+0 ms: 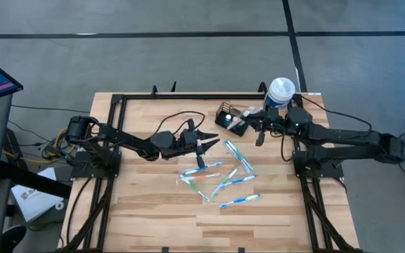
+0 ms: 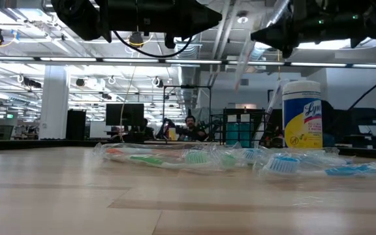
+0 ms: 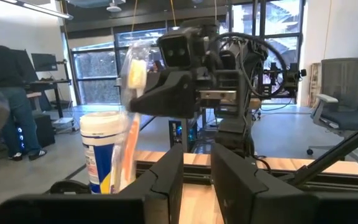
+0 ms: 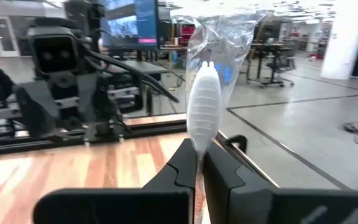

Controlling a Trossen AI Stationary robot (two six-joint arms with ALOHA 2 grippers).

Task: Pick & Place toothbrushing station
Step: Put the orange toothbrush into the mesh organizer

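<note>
- My right gripper (image 4: 199, 163): fingers clamped on a clear-wrapped white toothbrush (image 4: 202, 112), raised just right of the small black wire-mesh caddy (image 1: 230, 117) at the table's far edge.
- My left gripper (image 1: 207, 145): fingers slightly apart, empty, above the near scattered wrapped toothbrushes (image 1: 220, 180).
- White-lidded canister (image 1: 280, 90): right of the caddy.

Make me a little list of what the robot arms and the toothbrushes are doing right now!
Right end effector: shut on a wrapped toothbrush, lifted above the table
Left end effector: open, holding nothing, over the table's middle
Loose toothbrushes: wrapped, scattered on the wood
Caddy: black mesh, near the table's back edge, beside the canister
</note>
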